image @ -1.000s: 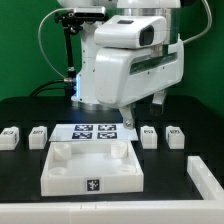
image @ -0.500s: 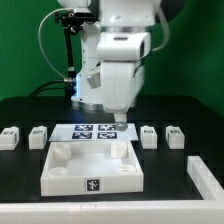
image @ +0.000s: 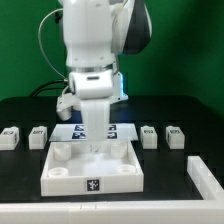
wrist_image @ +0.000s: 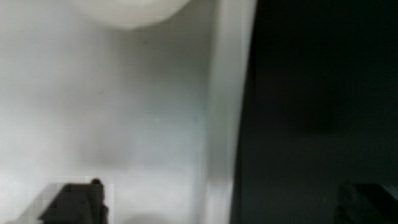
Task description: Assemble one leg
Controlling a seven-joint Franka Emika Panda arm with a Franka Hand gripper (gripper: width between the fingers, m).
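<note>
Four small white legs with tags stand in a row: two on the exterior view's left (image: 10, 137) (image: 38, 136) and two on its right (image: 149, 135) (image: 174, 135). The large white tray-like part (image: 62, 182) lies in front of them. My gripper (image: 93, 141) hangs low over the tray's back edge, apart from every leg. In the blurred wrist view my gripper (wrist_image: 221, 205) is open and empty, its fingertips (wrist_image: 75, 200) wide apart over the tray's white surface (wrist_image: 107, 110) and its edge against the black table. A round corner hole (wrist_image: 134, 10) shows.
The marker board (image: 112, 131) lies behind the tray, partly hidden by the arm. A long white part (image: 206, 178) lies at the front on the exterior view's right. A black stand with cables (image: 62, 60) rises behind the arm.
The arm has swung from the exterior view's right to its left and come down, so the gripper now hangs over the tray's back edge. The legs have not moved.
</note>
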